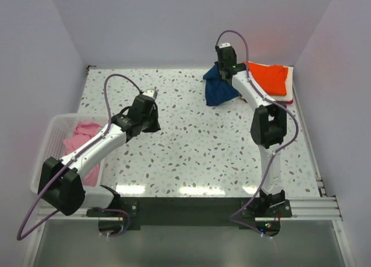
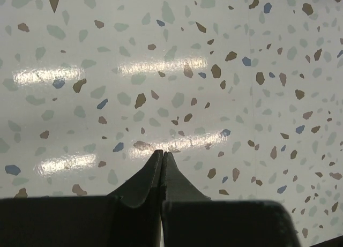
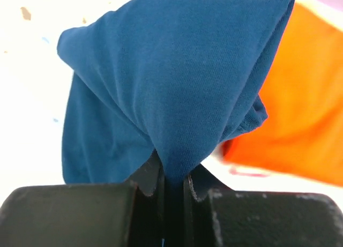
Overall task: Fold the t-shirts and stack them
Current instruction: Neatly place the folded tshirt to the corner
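Navy shirt (image 3: 177, 81) nearly stacked!
My right gripper (image 3: 172, 177) pinches it, orange pile (image 3: 300, 97) just beyond; left gripper (image 2: 162, 156) clenched empty, pink shirt (image 1: 81, 134) behind it unfolded.

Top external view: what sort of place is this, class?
Likely a robot lab cell for folding laundry: walled speckled table, two bolted arms, white basket holding a pink t-shirt.

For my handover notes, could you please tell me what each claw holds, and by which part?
The right claw pinches the navy blue t-shirt by a bunched fold of cloth; the left claw is shut, holding nothing.
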Robot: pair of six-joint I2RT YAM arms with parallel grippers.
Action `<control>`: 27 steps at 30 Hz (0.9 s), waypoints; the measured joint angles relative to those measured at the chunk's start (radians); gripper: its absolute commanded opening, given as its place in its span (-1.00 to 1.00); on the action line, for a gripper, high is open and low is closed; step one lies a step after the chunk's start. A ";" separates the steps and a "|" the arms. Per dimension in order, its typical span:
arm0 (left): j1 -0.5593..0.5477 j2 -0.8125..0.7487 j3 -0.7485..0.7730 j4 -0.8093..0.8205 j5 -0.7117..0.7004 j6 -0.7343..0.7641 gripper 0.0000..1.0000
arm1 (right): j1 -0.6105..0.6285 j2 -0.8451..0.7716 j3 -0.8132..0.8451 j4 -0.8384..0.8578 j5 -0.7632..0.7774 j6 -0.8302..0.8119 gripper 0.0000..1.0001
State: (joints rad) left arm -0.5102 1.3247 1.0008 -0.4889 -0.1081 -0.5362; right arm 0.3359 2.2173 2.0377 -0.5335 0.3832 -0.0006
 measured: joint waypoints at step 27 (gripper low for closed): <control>0.070 0.142 0.000 -0.006 0.115 0.111 -1.00 | -0.282 0.167 0.447 -0.164 -0.184 -0.160 -1.00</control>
State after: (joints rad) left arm -0.4400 1.4662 1.0012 -0.4946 0.0067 -0.4252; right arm 0.0544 2.3848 2.4851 -0.6979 0.1993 -0.1604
